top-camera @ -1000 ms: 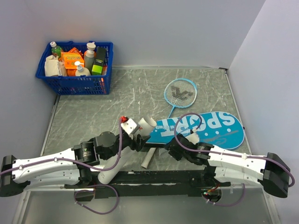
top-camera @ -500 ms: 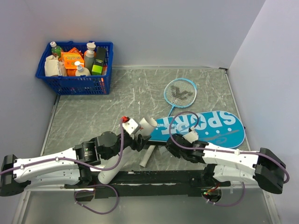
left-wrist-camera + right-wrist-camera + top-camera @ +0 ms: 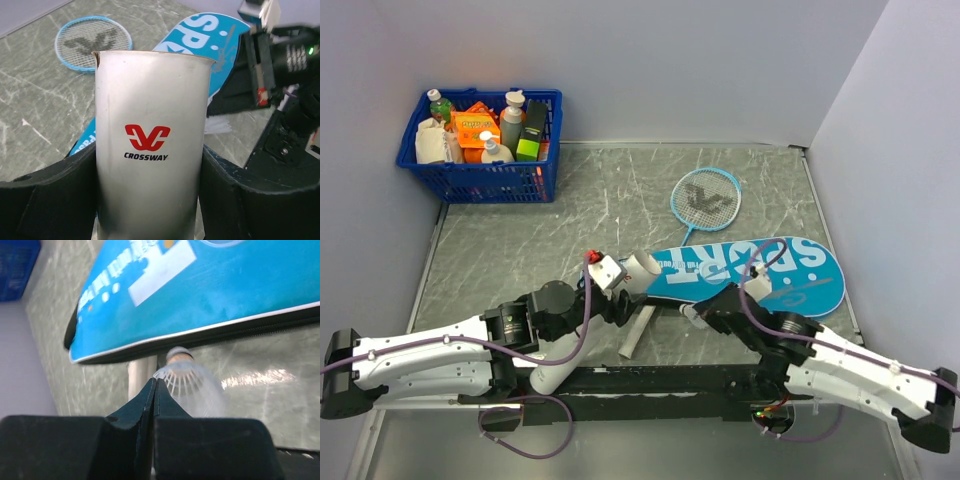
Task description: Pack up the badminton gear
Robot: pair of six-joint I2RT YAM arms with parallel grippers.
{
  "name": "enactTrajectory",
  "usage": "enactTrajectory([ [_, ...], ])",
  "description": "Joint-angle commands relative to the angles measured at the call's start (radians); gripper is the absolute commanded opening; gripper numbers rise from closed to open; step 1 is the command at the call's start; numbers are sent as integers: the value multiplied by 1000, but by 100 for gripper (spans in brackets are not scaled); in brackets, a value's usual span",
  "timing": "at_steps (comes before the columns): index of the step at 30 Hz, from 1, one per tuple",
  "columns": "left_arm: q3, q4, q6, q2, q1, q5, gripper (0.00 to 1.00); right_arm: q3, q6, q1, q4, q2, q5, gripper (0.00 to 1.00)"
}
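Note:
My left gripper [image 3: 610,300] holds the long white tube [image 3: 640,268], which fills the left wrist view as the tube [image 3: 150,145] with a red logo, pressed between both black fingers. My right gripper [image 3: 155,382] is shut, its tips pinching the rim of a white shuttlecock [image 3: 192,385] whose cork points at the teal cover [image 3: 200,295]. In the top view the right gripper [image 3: 695,312] sits at the near edge of the SPORT cover [image 3: 760,270]. The blue racket [image 3: 706,196] lies beyond, its white handle [image 3: 637,335] sticking out under the cover.
A blue basket [image 3: 480,180] of bottles and boxes stands at the far left corner. Walls close in the table at the back and on the right. The two wrists are close together, with the right arm [image 3: 285,75] just beside the tube's mouth.
The right gripper has closed from open to shut on the shuttlecock's rim, and its arm has swung back toward the right. The left arm holds the tube almost still.

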Motion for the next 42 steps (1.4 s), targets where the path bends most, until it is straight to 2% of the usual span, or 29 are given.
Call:
enactTrajectory([
  [1,-15,-23,-35,21,-6,110,1,151,-208,-4,-189,-118,-48,0],
  [7,28,-21,46,107,-6,262,1,423,-433,-5,-375,-122,-73,0],
  [15,118,-56,159,216,-12,436,1,699,-674,-4,-484,-73,-87,0],
  [21,118,-84,241,227,-52,499,1,813,-812,-4,-529,2,-243,0],
  [30,92,-79,229,172,-84,462,1,821,-862,-4,-449,21,-493,0],
  [36,85,-79,228,149,-90,418,1,799,-857,-4,-420,35,-567,0],
  [42,81,-67,219,137,-94,414,1,721,-839,-4,-306,58,-640,0],
])
